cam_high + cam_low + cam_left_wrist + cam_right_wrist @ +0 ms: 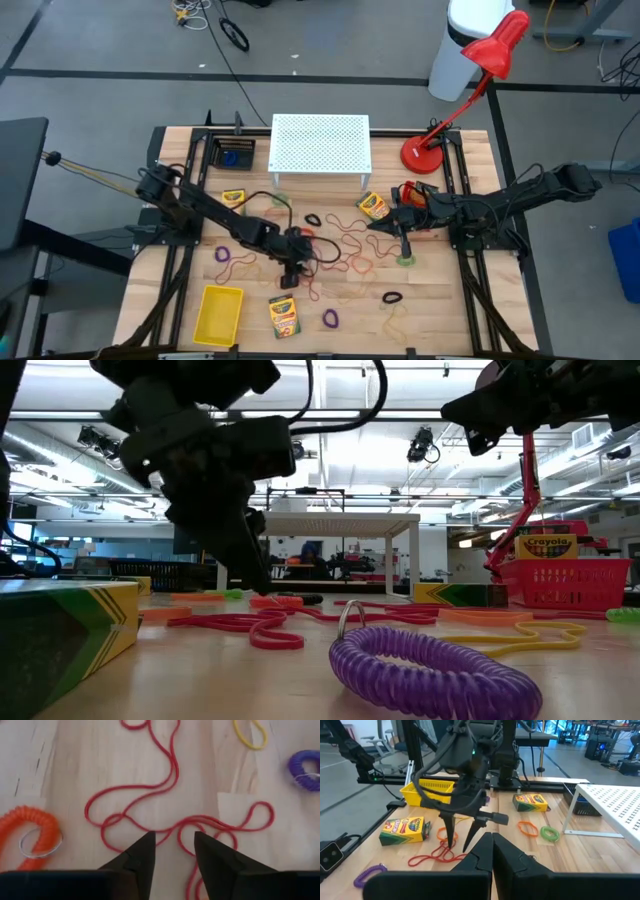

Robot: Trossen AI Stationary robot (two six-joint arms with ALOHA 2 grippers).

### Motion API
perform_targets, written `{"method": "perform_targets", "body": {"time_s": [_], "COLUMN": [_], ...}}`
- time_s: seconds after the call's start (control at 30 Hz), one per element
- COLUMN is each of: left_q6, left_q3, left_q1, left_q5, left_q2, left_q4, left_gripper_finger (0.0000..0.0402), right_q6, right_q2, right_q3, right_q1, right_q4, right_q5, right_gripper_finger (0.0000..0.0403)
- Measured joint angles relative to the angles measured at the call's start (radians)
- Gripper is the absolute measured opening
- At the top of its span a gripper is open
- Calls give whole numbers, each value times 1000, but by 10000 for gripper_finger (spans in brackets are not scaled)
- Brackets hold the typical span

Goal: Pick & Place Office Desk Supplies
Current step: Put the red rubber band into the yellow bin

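Wooden slats made up the table [440, 300] I was working over, and the white perforated stand [320, 143] was at its far middle edge. Just right of the stand stood the red desk lamp [440, 140]. Well in front of the stand and off toward the left corner lay a yellow tray [218, 312].

From the left side my left arm reached in toward the middle of the table, its left gripper [173, 851] pointing down well in front of the stand. Its fingers [142, 851] stood apart with nothing between them, tips just over a tangle of red rubber bands [165, 820]. The right gripper [492, 851] hovered in front of the stand's right end, jaws pressed together and empty.

One crayon box [284, 315] lay beyond the left gripper from the stand, toward the near edge; another [374, 206] sat just before the stand's right leg, and a third [233, 197] before its left end. An orange coil loop [30, 835] lay beside the red tangle, a purple one [330, 319] next to the nearest crayon box, and a black loop [392, 297] farther right.
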Motion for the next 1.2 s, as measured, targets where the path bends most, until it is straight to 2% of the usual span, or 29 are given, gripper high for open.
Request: {"method": "perform_targets", "body": {"time_s": [0.17, 0.27, 0.5, 0.7, 0.83, 1.07, 1.2], "left_q6": [114, 160, 220, 231, 230, 228, 226], "left_q3": [6, 27, 72, 74, 73, 73, 68], "left_q1": [5, 18, 35, 35, 35, 33, 33], "left_q5": [-30, 3, 51, 57, 58, 64, 52], "left_q2": [14, 33, 104, 102, 93, 78, 26], "left_q4": [4, 10, -5, -14, -39, -83, -114], "left_gripper_finger": [152, 145, 133, 127, 97, 13, 8], "right_q6": [0, 0, -3, -7, -7, -7, -7], "right_q2": [0, 0, 27, 48, 48, 48, 48], "right_q3": [0, 0, 0, 0, 0, 0, 0], "right_q1": [0, 0, 0, 0, 0, 0, 0], "right_q4": [1, -1, 8, 16, 22, 25, 26], "right_q5": [0, 0, 2, 15, 15, 15, 15], "right_gripper_finger": [5, 5, 5, 5, 5, 5, 5]}}
